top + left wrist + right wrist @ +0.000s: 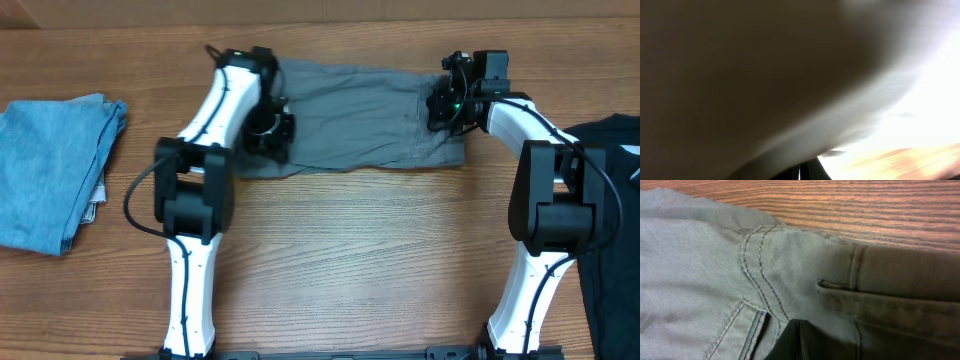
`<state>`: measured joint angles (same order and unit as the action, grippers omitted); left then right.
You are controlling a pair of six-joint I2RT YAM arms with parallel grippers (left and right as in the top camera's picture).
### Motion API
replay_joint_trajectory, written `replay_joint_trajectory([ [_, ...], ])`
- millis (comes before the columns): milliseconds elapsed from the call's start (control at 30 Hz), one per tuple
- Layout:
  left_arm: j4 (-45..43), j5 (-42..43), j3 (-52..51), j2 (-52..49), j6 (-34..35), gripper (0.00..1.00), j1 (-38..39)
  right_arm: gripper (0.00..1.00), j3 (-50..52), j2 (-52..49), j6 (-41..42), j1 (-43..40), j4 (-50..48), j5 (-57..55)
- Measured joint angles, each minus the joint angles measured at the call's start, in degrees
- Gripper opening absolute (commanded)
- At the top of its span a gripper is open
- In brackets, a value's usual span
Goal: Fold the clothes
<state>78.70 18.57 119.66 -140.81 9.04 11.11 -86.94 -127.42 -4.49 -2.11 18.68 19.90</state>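
The grey shorts (pixel 350 115) lie spread flat along the far side of the table, waist end to the right. My left gripper (pixel 270 130) is at their left end. In the left wrist view its fingers (pixel 800 172) are pressed together, and blurred grey cloth (pixel 740 75) covers nearly the whole picture. My right gripper (pixel 440 105) is at the right end by the waistband. In the right wrist view its dark fingers (pixel 799 330) are shut against the fabric (pixel 700 255) next to the pocket seam and a belt loop (pixel 855 270).
A folded light-blue garment (pixel 50 170) lies at the left edge. A black shirt with a white mark (pixel 610 200) lies at the right edge, partly under my right arm. Bare wooden table (pixel 350 250) fills the middle and front.
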Motion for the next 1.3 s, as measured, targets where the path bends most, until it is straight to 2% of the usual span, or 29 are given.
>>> replay_joint_trajectory([
  [267, 1.0, -2.4, 0.0, 0.0, -1.5, 0.04, -10.1, 0.04, 0.0, 0.0, 0.0, 0.0, 0.0, 0.0],
  [500, 3.5, -2.1, 0.2, 0.0, -1.7, 0.04, -13.0, 0.05, 0.0, 0.0, 0.0, 0.0, 0.0, 0.0],
  [633, 8.3, 0.1, 6.0, 0.0, -1.8, 0.06, -14.6, 0.05, 0.1, 0.0, 0.0, 0.0, 0.0, 0.0],
  [700, 9.8, 0.6, 9.9, 0.0, -1.8, 0.25, -15.8, 0.05, 0.1, 0.0, 0.0, 0.0, 0.0, 0.0],
  [733, 10.2, 0.8, 11.1, 0.0, -1.9, 0.39, -16.2, 0.05, 0.1, 0.0, 0.0, 0.0, 0.0, 0.0],
  [800, 10.6, 0.9, 13.2, 0.0, -2.1, 0.7, -17.0, 0.05, 0.1, 0.0, 0.0, 0.0, -0.1, 0.0],
  [833, 10.6, 0.8, 13.4, 0.0, -2.1, 0.93, -17.4, 0.05, 0.1, 0.0, 0.0, 0.0, -0.1, 0.0],
  [867, 10.1, -0.2, 13.5, 0.0, -1.8, 1.0, -17.7, 0.06, 0.1, 0.0, 0.0, 0.0, -0.1, 0.0],
  [1067, 4.9, -3.5, 13.4, 0.0, -1.6, 1.0, -17.9, 0.09, 0.1, 0.0, 0.0, 0.0, -0.1, 0.1],
  [1300, -4.9, -0.3, 5.7, -0.3, -2.2, 1.0, -16.5, 0.09, 0.1, 0.0, 0.0, 0.0, -0.1, 0.0],
])
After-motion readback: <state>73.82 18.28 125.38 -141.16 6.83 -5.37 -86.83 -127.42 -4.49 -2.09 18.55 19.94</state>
